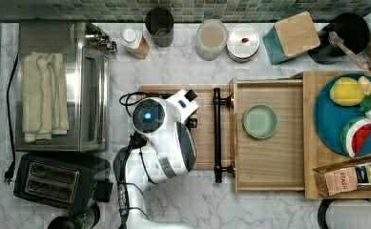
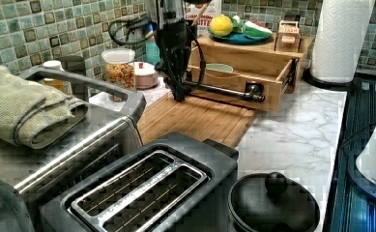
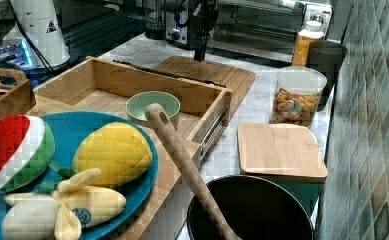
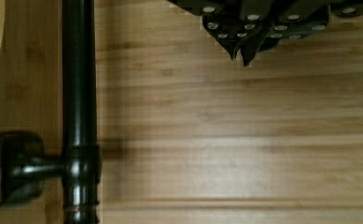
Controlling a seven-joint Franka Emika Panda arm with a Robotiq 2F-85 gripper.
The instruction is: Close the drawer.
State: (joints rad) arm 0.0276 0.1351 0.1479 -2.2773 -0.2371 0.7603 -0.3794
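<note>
**Black handle bar just ahead of my claw**

Light-wood drawer stands pulled out from under the plate's shelf, over the cutting board. Its handle runs crosswise to my push, just beside my claw, toward the top view's right. My fingertips are pinched together, empty, pointing straight down above the board.

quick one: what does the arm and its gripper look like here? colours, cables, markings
The arm has white rounded shells with dark grey bands at the joints. One round joint cap carries a glowing blue dot. Black cables loop off the wrist and run down along the links. The gripper is black, its body studded with small pale screw heads, and its fingers taper to points.
</note>
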